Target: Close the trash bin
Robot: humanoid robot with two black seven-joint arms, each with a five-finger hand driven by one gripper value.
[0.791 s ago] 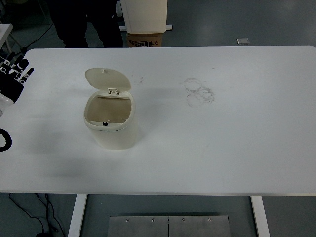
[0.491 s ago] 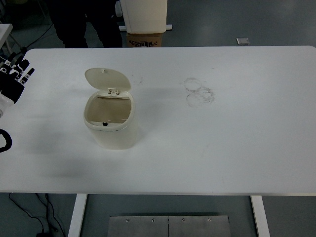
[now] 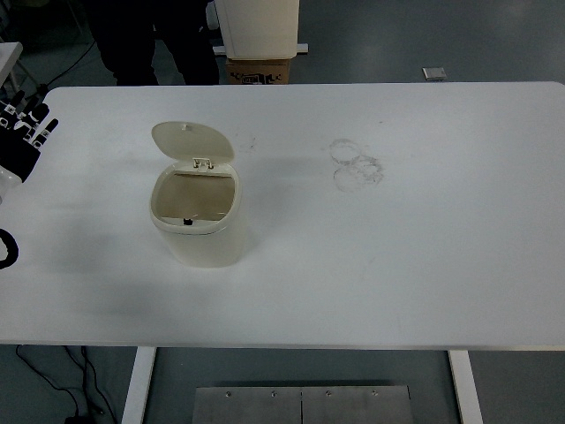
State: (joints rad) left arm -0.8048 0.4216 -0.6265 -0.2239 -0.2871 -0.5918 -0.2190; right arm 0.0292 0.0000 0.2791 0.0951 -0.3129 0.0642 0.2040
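Note:
A cream trash bin [image 3: 199, 225] stands on the left half of the white table [image 3: 397, 247]. Its lid [image 3: 192, 142] is swung up and back on the hinge, so the empty inside shows. My left hand [image 3: 22, 137] hovers at the picture's left edge, well to the left of the bin and apart from it. Its black fingers [image 3: 35, 122] are spread and hold nothing. The right arm does not show.
Faint ring marks [image 3: 356, 164] stain the table right of centre. A person's dark legs [image 3: 150, 40] stand beyond the far edge, beside a white box on a cardboard carton [image 3: 258, 44]. A black loop [image 3: 7, 249] sits at the left edge.
My left hand has drifted slightly up and left, towards the picture's edge. The bin and its lid have not moved.

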